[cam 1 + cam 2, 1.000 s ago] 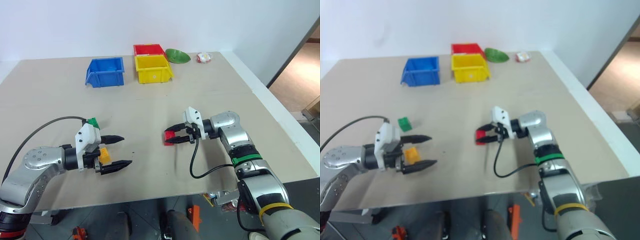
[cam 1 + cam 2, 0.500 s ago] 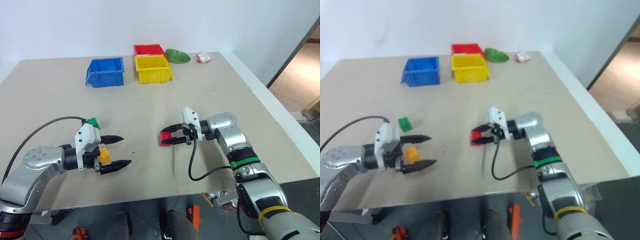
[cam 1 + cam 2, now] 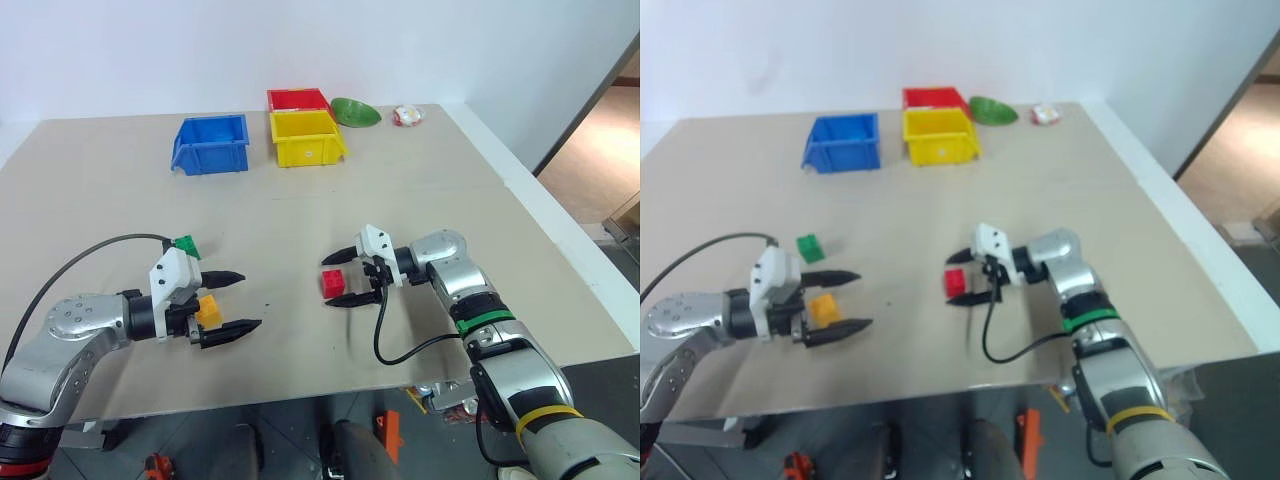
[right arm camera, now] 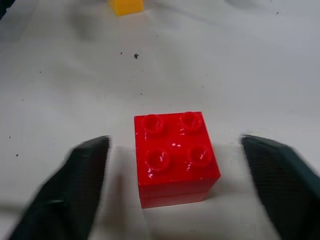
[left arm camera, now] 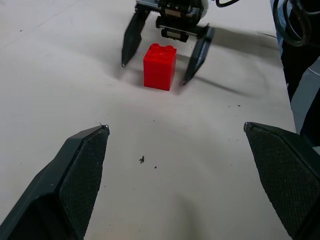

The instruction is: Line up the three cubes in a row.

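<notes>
The red cube is sitting studs-up on the tan tabletop, roughly mid-table and well in from every edge, with bare board stretching between it and the far row of bins. The right gripper is hanging level around it with its two black fingers spread wide, one on each side and neither touching, so it is holding nothing. The left gripper is hovering near the front edge on the robot's left, its fingers also spread wide and gripping nothing; the yellow cube is lying on the table behind those fingers, partly hidden by them. The green cube is resting just beyond the left gripper, toward the bins. A broad open strip of table is lying between the two grippers. At the far edge a blue bin, a yellow bin and a red bin are standing close together, with a green bowl and a small white object beside them. A white wall is rising behind the table, and a doorway is showing at the right.
</notes>
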Controlling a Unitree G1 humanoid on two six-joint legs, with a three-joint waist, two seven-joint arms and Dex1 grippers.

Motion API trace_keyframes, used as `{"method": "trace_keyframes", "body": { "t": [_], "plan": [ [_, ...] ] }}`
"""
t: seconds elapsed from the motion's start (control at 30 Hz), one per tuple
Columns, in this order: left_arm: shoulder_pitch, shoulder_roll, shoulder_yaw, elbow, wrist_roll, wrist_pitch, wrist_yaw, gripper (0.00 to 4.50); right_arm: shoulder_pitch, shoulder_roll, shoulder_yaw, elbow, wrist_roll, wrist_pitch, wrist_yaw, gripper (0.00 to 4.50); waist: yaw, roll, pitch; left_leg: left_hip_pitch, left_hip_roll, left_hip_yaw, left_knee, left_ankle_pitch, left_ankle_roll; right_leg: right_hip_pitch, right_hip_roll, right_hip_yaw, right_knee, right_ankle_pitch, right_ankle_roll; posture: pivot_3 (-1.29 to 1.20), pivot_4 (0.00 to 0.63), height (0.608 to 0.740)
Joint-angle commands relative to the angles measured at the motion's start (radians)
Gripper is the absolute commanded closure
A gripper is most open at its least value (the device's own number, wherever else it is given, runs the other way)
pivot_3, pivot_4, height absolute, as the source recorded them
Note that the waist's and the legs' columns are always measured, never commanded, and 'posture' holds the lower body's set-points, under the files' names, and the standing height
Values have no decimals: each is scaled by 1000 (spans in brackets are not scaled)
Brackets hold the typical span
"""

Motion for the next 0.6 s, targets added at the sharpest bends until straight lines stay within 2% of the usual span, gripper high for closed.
{"method": "trace_keyframes", "body": {
  "t": [0.03,0.2,0.4,0.47,0.6],
  "plan": [
    [8,-7,56,-40,-15,-5,44,0,-18,-8,-40,-120,63,58,5,30,0,0,0,0,0,0,0,0,0,0,0,0,0,0,0,0,150,740],
    [25,-24,156,-76,-36,27,165,0,4,-16,-97,-288,143,203,-60,30,0,0,0,0,1,-1,-1,0,0,0,1,0,0,0,0,0,150,740],
    [-28,-123,304,-67,22,169,559,0,77,-28,-154,-528,222,359,-190,30,1,0,0,0,1,-1,0,0,0,0,0,0,0,0,0,0,150,740],
    [-68,-195,316,-56,52,244,726,0,102,-27,-166,-569,222,362,-244,30,2,0,0,0,0,-1,0,0,0,1,-1,0,0,0,1,0,150,740],
    [-131,-294,286,-72,92,317,888,0,116,-32,-165,-593,223,361,-288,30,1,-1,0,0,0,-1,2,0,0,2,-1,0,0,2,4,0,150,740]
  ]
}}
